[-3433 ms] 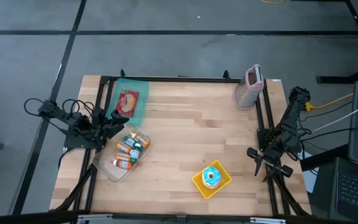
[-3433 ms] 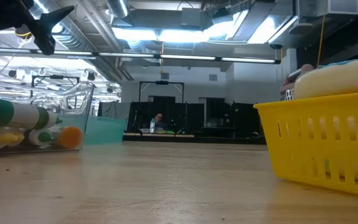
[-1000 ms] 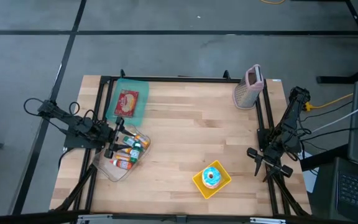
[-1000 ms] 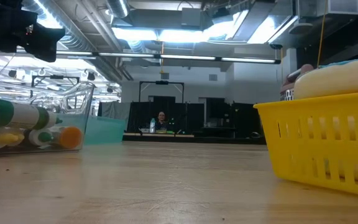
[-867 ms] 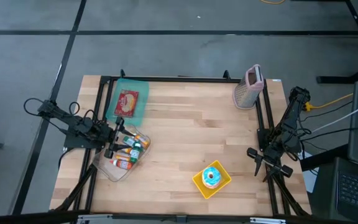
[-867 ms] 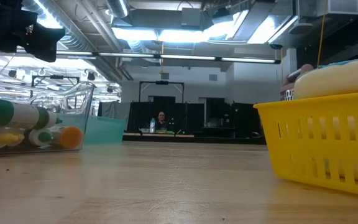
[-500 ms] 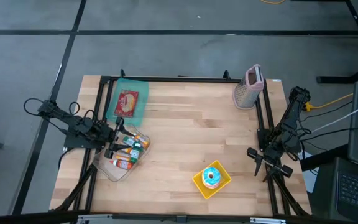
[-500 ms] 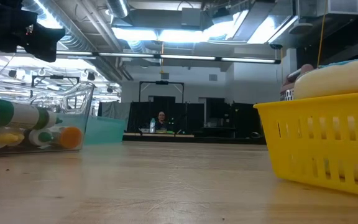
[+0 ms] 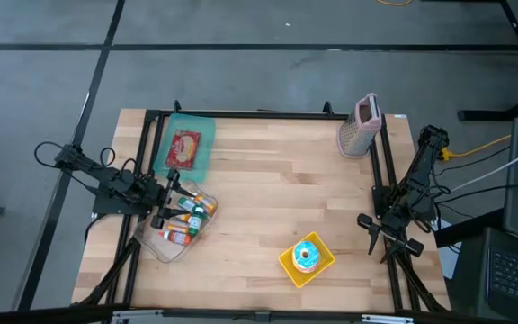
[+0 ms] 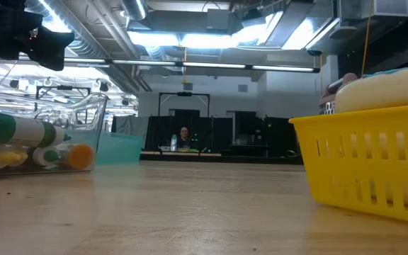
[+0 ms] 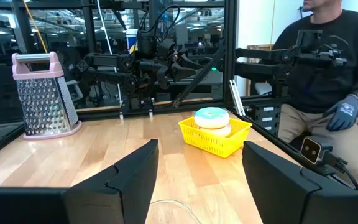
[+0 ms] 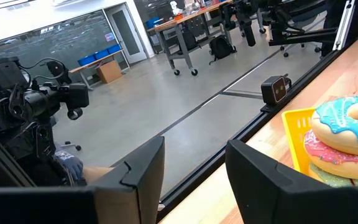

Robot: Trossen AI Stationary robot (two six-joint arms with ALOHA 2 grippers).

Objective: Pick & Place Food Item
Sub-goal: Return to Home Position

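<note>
A blue-iced donut (image 9: 307, 255) lies on top of a pink one (image 12: 344, 158) in a yellow basket (image 9: 288, 264) near the table's front edge. A red food packet (image 9: 184, 146) lies on a teal tray (image 9: 201, 160) at the far left. A clear tub (image 9: 162, 249) of small bottles (image 9: 185, 216) stands near it. My left gripper (image 9: 171, 196) hangs open and level over the tub's left end. My right gripper (image 9: 378, 241) waits open at the table's right edge, its fingers pointing past the basket (image 12: 296, 134).
A pink-handled metal grater (image 9: 360, 128) stands at the far right corner. A black frame (image 9: 241, 113) runs along the table's far edge and sides. Bare wood (image 9: 277, 189) lies between the tub and the basket. A person (image 11: 328, 68) sits beyond the table's right side.
</note>
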